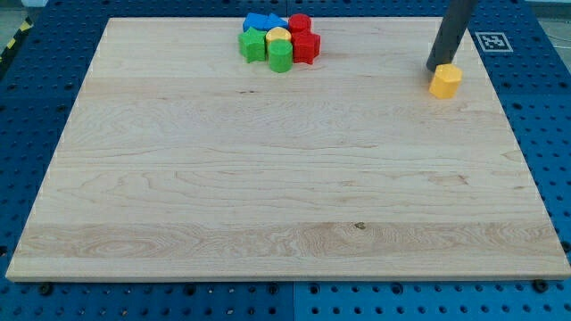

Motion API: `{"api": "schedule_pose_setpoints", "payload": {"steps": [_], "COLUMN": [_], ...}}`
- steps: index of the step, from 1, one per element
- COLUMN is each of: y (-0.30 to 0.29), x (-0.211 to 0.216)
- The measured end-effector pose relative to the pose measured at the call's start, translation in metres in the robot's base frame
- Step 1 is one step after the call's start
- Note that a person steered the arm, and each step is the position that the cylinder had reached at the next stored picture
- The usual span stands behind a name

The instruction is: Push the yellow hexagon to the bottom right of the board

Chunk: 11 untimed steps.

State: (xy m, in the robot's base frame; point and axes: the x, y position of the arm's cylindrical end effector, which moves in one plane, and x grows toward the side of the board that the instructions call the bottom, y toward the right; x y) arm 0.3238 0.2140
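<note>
The yellow hexagon [445,80] lies near the right edge of the wooden board [285,205], in its upper part. My tip [437,68] stands just at the hexagon's upper left side, touching or nearly touching it. The dark rod rises from there out of the view's top.
A tight cluster of blocks sits at the top middle of the board: two blue blocks [260,21], two red blocks [299,24] [306,47], two green blocks [252,45] [280,57] and a yellow block [278,36]. A marker tag [490,41] lies off the board's top right corner.
</note>
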Motion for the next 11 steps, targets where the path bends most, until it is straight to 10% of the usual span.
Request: {"api": "schedule_pose_setpoints", "payload": {"steps": [11], "y": [0.032], "x": [0.163]}}
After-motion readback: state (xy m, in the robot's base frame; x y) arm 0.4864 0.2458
